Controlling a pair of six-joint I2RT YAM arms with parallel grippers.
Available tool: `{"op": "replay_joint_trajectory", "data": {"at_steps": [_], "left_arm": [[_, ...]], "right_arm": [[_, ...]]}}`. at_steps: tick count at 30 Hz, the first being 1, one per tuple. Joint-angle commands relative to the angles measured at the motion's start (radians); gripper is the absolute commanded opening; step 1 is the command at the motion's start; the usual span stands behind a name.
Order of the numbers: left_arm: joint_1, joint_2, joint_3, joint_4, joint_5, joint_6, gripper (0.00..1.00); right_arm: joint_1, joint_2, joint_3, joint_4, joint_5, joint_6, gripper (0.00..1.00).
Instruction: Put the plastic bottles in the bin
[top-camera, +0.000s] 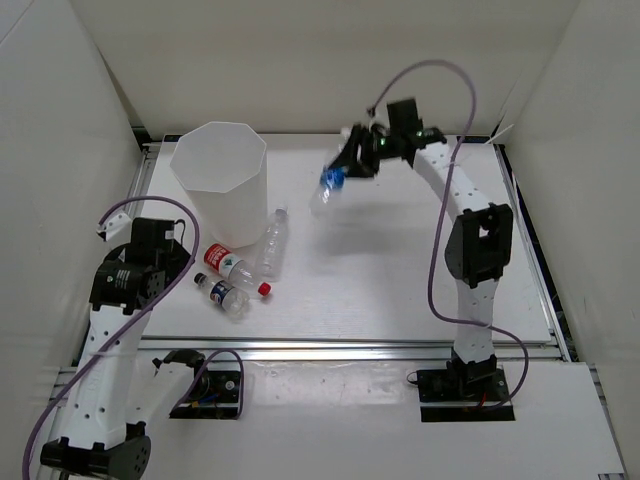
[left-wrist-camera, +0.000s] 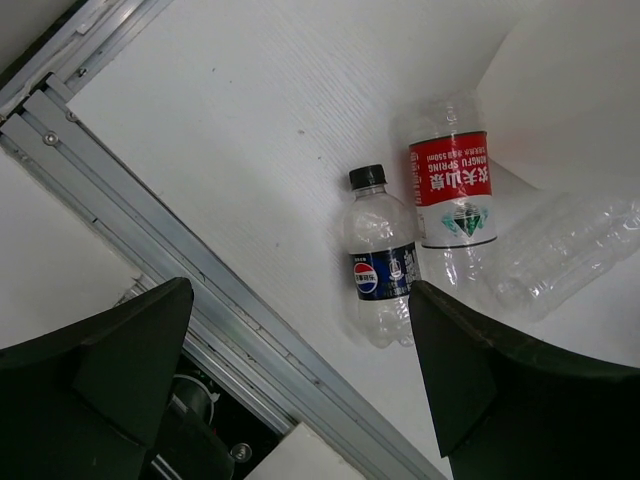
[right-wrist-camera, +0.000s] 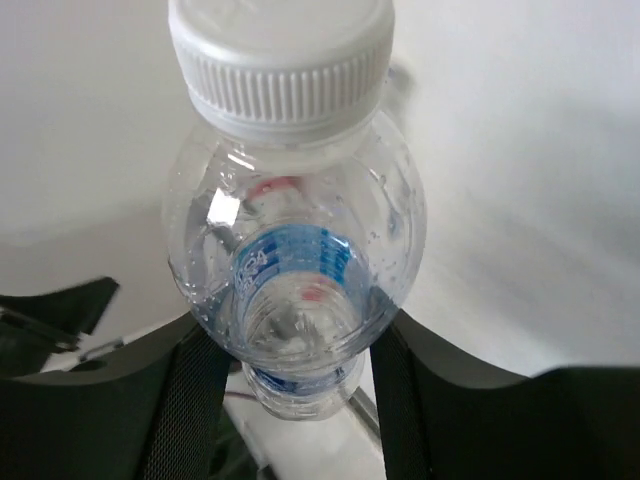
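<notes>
Holding: right gripper (top-camera: 347, 163) is shut tight on the blue-label bottle (top-camera: 328, 186), w/ a finger (right-wrist-camera: 190, 400) on each side of its body.
Blue-label bottle: up in the air over the far middle of the table (top-camera: 380, 280), tilted, far end pointing down & left. Its white cap (right-wrist-camera: 282, 60) fills the top of the R wrist view.
Bin (top-camera: 222, 205): stands upright at the far left, apart from the held bottle.
Other 3 bottles: lie flat on the table, just in front of the bin.
Plain bottle (top-camera: 272, 243): no label, right next to the bin.
Red-label bottle (top-camera: 232, 266): red cap, between the other two.
Dark-label bottle (top-camera: 222, 295): black cap, just beside the red-label bottle, nearest the arms.
Left gripper (left-wrist-camera: 295, 310): wide open, holds nothing, hangs over the table edge by the metal rail (left-wrist-camera: 150, 230), near the 3 bottles.
</notes>
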Motion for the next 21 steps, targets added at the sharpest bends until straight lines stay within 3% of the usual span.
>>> {"op": "replay_joint_trajectory", "data": {"at_steps": [1,4,5,7,10,13,16,18,19,21], "left_arm": [[-0.003,0.04,0.029,0.014,0.053,0.015,1.0],[-0.003,0.078,0.052,0.014,0.079,0.038,1.0],[-0.003,0.088,0.052,0.014,0.091,0.056,1.0],[-0.003,0.106,0.075,0.004,0.101,0.114,1.0],[-0.003,0.128,0.086,-0.008,0.113,0.157,1.0],[-0.003,0.137,0.086,-0.008,0.104,0.17,1.0],[-0.003,0.166,0.086,-0.008,0.124,0.191,1.0],[-0.003,0.181,0.098,-0.008,0.136,0.2,1.0],[-0.003,0.195,0.098,-0.008,0.148,0.2,1.0],[-0.003,0.204,0.112,-0.008,0.148,0.187,1.0]], "right_arm": [[0.062,-0.008,0.422,0.086,0.057,0.075,0.25],[0.111,0.111,0.706,0.186,0.104,0.188,0.25],[0.129,0.111,0.672,0.344,0.114,0.272,0.25],[0.157,0.077,0.601,0.463,0.211,0.294,0.25],[0.229,0.134,0.714,0.49,0.291,0.215,0.26],[0.312,0.134,0.69,0.56,0.4,0.12,0.29],[0.38,0.171,0.711,0.57,0.454,-0.01,0.39],[0.432,0.171,0.711,0.57,0.489,-0.133,0.72],[0.441,0.156,0.711,0.556,0.511,-0.181,0.95],[0.441,0.079,0.711,0.524,0.567,-0.285,1.0]]}}
